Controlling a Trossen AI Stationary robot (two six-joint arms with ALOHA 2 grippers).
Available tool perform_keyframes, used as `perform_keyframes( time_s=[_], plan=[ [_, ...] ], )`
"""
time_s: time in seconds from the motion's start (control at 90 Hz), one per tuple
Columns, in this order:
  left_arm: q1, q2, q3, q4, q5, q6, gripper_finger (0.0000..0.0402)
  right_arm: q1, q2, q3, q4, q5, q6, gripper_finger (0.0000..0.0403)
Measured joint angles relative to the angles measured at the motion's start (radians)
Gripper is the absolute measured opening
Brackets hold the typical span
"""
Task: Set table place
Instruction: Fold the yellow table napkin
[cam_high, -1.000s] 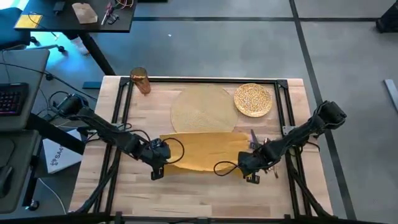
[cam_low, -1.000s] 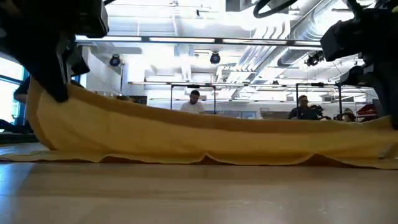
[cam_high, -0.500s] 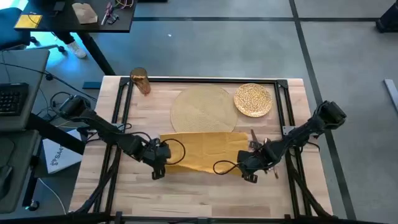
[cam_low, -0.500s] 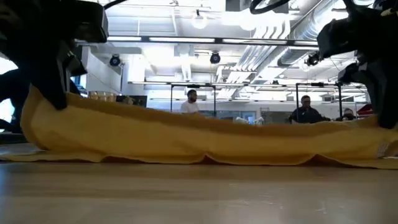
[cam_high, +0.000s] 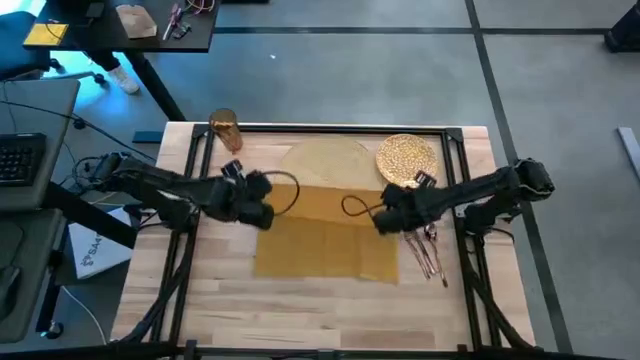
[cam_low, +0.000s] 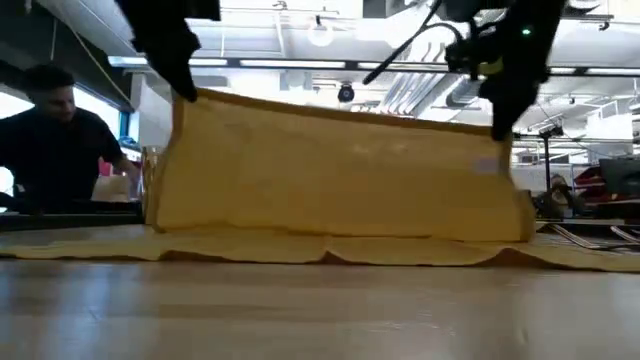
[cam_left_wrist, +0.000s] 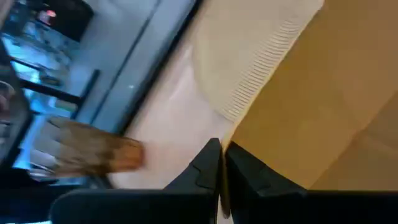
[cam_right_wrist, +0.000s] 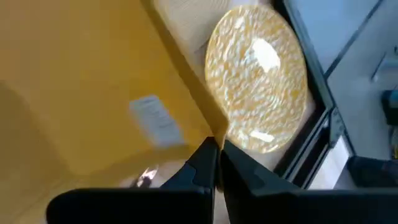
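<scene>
The yellow napkin (cam_high: 325, 245) lies with its near part flat on the table (cam_high: 300, 310), while its other part stands up as a broad sheet (cam_low: 340, 170). My left gripper (cam_high: 262, 210) and my right gripper (cam_high: 385, 218) are each shut on one upper corner of that sheet. Behind the napkin lies the tan woven placemat (cam_high: 325, 160), partly covered by it. The speckled gold plate (cam_high: 407, 160) sits at the far right and the amber cup (cam_high: 226, 130) at the far left. The copper cutlery (cam_high: 430, 250) lies right of the napkin. My left gripper pinches the napkin's upper left corner (cam_left_wrist: 239, 146) between its two fingers, at the cloth's edge. The sheet hangs below it, nearly upright, down to the table (cam_low: 165, 225). My right gripper pinches the upper right corner (cam_right_wrist: 208, 127) the same way. The top edge (cam_low: 340, 108) between the two holds runs almost straight.
A black rail frame (cam_high: 195, 170) runs around the tabletop. Bare wood (cam_high: 300, 310) lies between the napkin and the near edge. A person (cam_low: 55, 140) shows beyond the table on the left of the low view. A dark desk (cam_high: 120, 25) stands beyond the far left corner.
Both grippers have risen and gone toward the table's far edge, staying shut on the napkin's corners. The held edge has been lifted from a low strip near the table into a tall standing sheet. The napkin's near part has stayed flat on the wood.
</scene>
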Motion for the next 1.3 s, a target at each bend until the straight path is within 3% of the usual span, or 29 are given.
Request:
perform_keyframes(
  time_s=[0.2,0.367,0.622,0.811,0.922,1.1,1.3],
  plan=[
    [-0.048,0.013,-0.018,0.049,0.123,-0.004,0.0000,0.087,-0.002,-0.024,0.118,-0.108,-0.020,0.0000],
    [-0.105,0.014,-0.049,0.058,0.120,-0.032,0.0000,0.170,-0.001,-0.066,0.173,-0.111,-0.051,0.0000],
    [0.051,0.008,-0.046,0.067,-0.101,0.099,0.0000,-0.044,-0.001,-0.056,0.073,0.159,-0.163,0.0000],
    [0.188,-0.005,-0.005,0.113,-0.159,0.158,0.0000,-0.193,-0.016,0.000,0.032,0.259,-0.171,0.0000],
    [0.217,-0.019,0.005,0.186,-0.120,0.251,0.0000,-0.216,-0.031,0.030,0.041,0.268,-0.198,0.0000],
    [0.188,-0.025,-0.020,0.231,0.066,0.257,0.0000,-0.157,-0.040,-0.014,0.122,0.085,-0.191,0.0000],
    [0.039,-0.024,-0.151,0.261,0.302,0.149,0.0000,0.027,-0.039,-0.132,0.241,-0.144,-0.062,0.0000]
  ],
)
